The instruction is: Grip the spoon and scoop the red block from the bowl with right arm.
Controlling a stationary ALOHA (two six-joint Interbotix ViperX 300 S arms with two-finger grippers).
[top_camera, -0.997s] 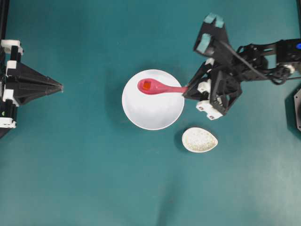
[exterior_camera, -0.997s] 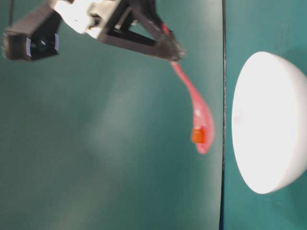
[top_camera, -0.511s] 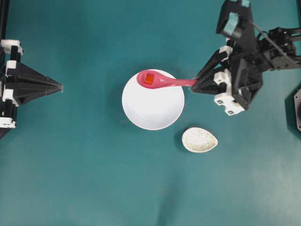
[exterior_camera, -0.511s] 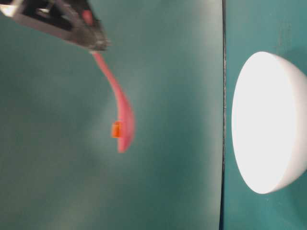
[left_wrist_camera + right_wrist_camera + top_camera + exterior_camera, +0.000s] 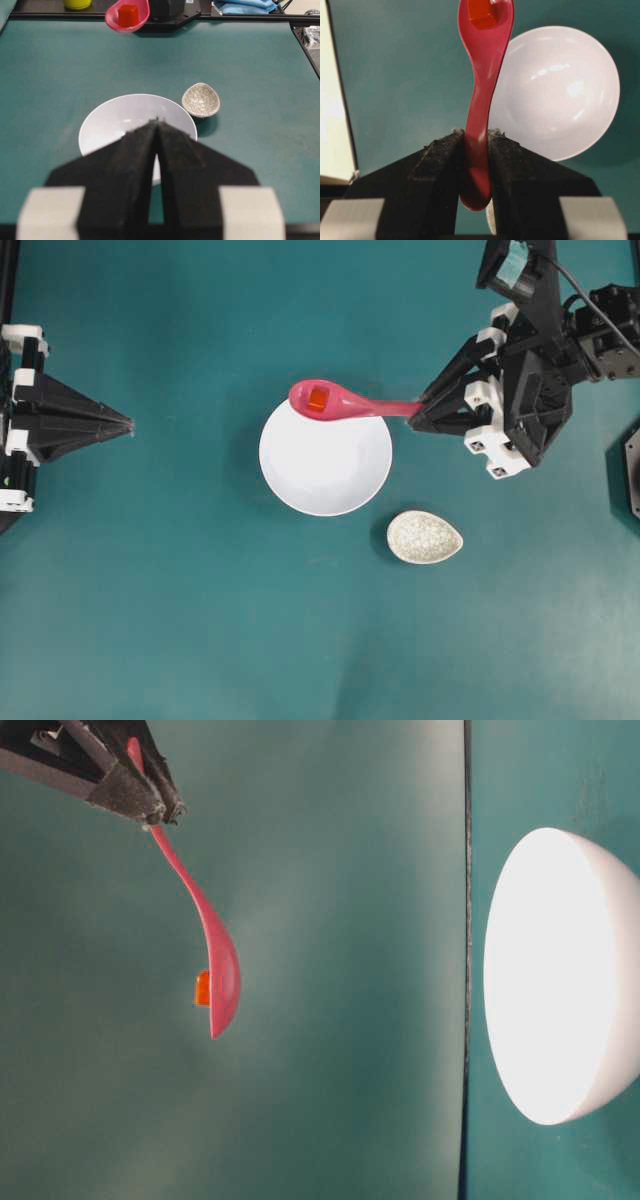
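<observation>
On the teal worktop (image 5: 200,620), the bowl (image 5: 325,465) sits empty. Right pincer (image 5: 476,137) grips the spoon (image 5: 345,403) upper centre, block (image 5: 317,398) aboard, seemingly lifted clear; scooping looks done. Left pincer (image 5: 157,122) is closed, idle.

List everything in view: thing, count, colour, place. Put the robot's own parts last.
spoon: one, pink-magenta, held in the air by its handle, scoop over the bowl's far rim in the overhead view.
red block: one, red-orange, sitting in the spoon's scoop.
bowl: one, white, middle of the table, nothing inside.
small dish: one, speckled grey-white, on the table beside the bowl, apart from it.
table: one, teal surface.
right gripper: one, black, shut on the spoon's handle.
left gripper: one, black, shut, at the left edge, holding nothing.
</observation>
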